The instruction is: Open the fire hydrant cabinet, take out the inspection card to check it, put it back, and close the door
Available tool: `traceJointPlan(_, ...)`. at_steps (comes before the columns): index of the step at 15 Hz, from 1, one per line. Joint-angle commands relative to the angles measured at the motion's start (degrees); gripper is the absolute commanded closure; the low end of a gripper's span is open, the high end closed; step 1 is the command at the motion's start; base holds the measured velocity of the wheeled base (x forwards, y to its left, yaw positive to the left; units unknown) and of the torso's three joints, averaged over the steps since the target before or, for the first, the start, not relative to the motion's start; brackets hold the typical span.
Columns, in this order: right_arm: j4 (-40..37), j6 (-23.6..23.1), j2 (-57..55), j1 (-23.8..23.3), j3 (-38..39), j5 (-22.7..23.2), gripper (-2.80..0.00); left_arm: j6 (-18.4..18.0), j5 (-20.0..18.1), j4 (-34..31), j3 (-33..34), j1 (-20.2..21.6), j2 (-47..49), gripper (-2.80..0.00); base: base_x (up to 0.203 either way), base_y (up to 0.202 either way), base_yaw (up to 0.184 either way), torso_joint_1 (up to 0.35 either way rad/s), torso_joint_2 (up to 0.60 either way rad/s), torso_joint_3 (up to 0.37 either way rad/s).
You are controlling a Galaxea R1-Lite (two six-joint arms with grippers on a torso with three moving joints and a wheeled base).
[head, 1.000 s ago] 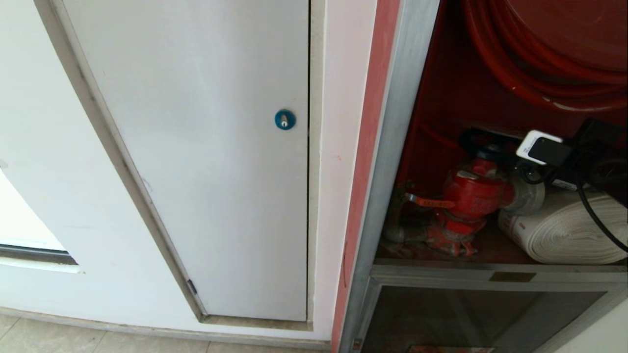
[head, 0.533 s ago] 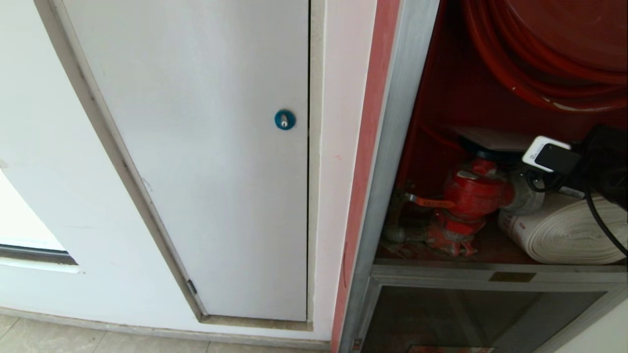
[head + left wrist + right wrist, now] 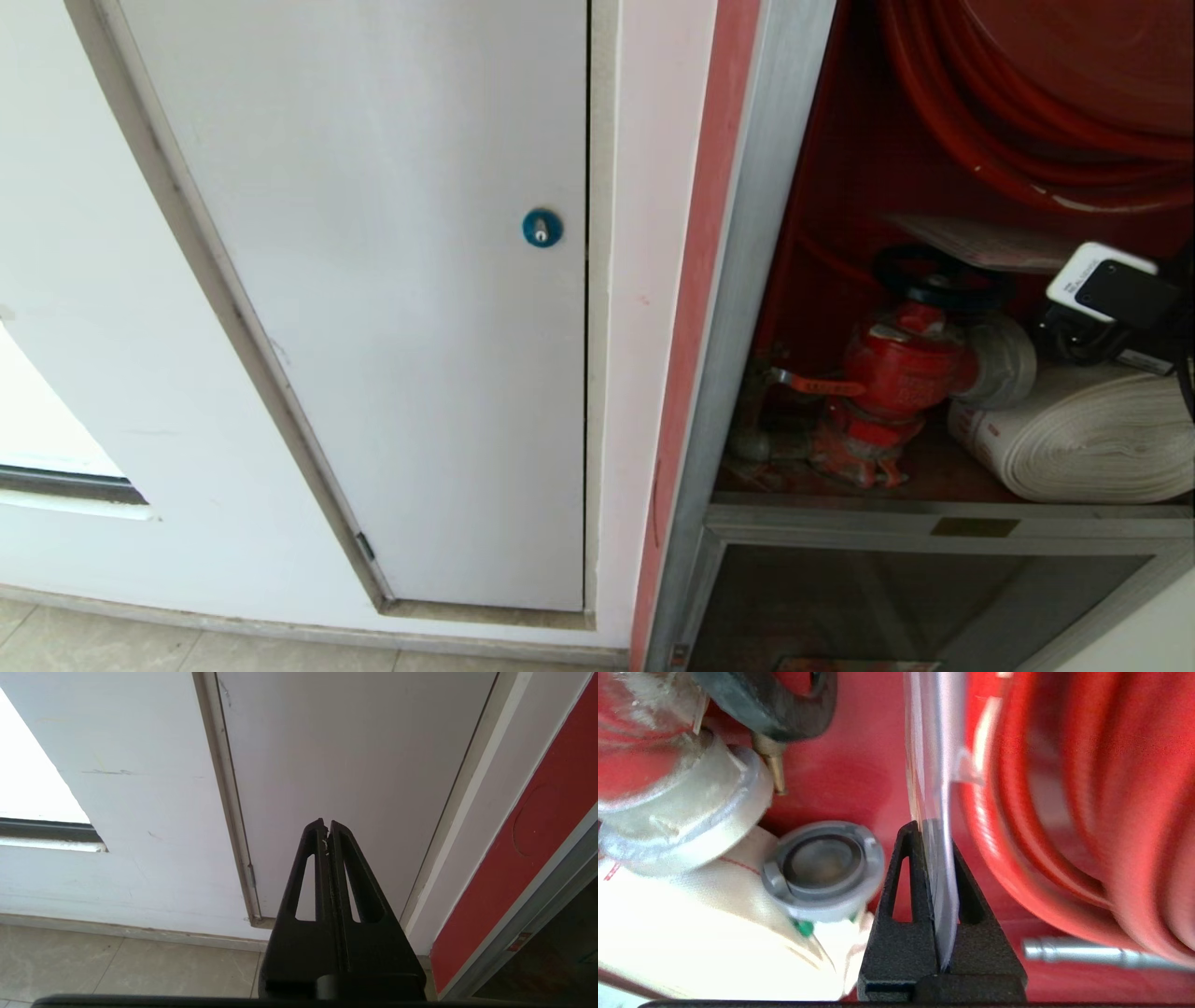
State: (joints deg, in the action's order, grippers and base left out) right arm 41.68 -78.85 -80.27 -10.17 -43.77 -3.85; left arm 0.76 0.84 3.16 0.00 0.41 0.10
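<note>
Up front in the head view: one fire hydrant cabinet (image 3: pixel 747 280) on the right, standing open, red inside. Contents counted: one red hose reel (image 3: pixel 1027 112) at top, one red valve (image 3: pixel 896 373) with one black handwheel (image 3: pixel 938 275), one white rolled hose (image 3: pixel 1092 443) just right of the valve. One inspection card (image 3: pixel 980 243), thin and whitish, lies roughly flat in the air above the handwheel and below the reel, apart from both. Right arm enters at the right edge, only its wrist camera block (image 3: pixel 1111 289) shows; the fingers are hidden there. One smaller dark glass panel (image 3: pixel 915 607) below the compartment. Left of the cabinet: one plain white panel (image 3: pixel 392 280) with one blue round lock (image 3: pixel 542 227). Tiled floor (image 3: pixel 93 644) strip at the bottom.

Left wrist view: left gripper (image 3: pixel 327 828) hangs before the white panel, well clear of the cabinet, jaws pressed together, nothing between them. One red cabinet side strip at the edge.

Right wrist view: right gripper (image 3: pixel 931 830) is inside the cabinet, jaws clamped on the inspection card, seen edge-on between the fingers. Reel hose on one side, valve and rolled hose on the other. One grey hose coupling (image 3: pixel 824 863), one metal nozzle (image 3: pixel 1087 952).
</note>
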Motion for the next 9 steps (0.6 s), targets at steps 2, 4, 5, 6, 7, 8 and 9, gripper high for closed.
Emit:
traceJointPlan(2, -1.38, -0.43, 5.79, -0.11, 1.62, 0.00, 0.00, 0.03, 0.04, 0.01, 1.05, 0.02, -0.01, 0.00, 0.000, 0.000, 0.000, 0.000, 0.00, 0.000)
traceJointPlan(4, -2.79, -0.32, 8.90, -0.12, 2.28, 0.14, 0.00, 0.03, 0.04, 0.01, 1.05, 0.02, -0.01, 0.00, 0.000, 0.000, 0.000, 0.000, 0.00, 0.000)
traceJointPlan(5, -3.45, -0.22, 10.73, -0.12, 2.66, 0.21, 0.00, 0.03, 0.04, 0.01, 1.05, 0.02, -0.01, 0.00, 0.000, 0.000, 0.000, 0.000, 0.00, 0.000)
traceJointPlan(6, -4.40, -0.07, 12.87, -0.12, 3.34, 0.28, 0.00, 0.03, 0.04, 0.01, 1.05, 0.02, -0.01, 0.00, 0.000, 0.000, 0.000, 0.000, 0.00, 0.000)
traceJointPlan(7, -5.80, 0.32, 15.29, -0.11, 4.36, 0.31, 0.00, 0.03, 0.04, 0.01, 1.05, 0.02, -0.01, 0.00, 0.000, 0.000, 0.000, 0.000, 0.00, 0.000)
traceJointPlan(8, -7.49, 1.05, 17.77, -0.08, 5.29, 0.32, 0.00, 0.03, 0.04, 0.01, 1.05, 0.02, -0.01, 0.00, 0.000, 0.000, 0.000, 0.000, 0.00, 0.000)
traceJointPlan(9, -9.81, 1.80, 20.36, -0.06, 5.89, 0.36, 0.00, 0.03, 0.04, 0.09, 1.05, 0.02, -0.01, 0.00, 0.000, 0.000, 0.000, 0.000, 0.00, 0.000)
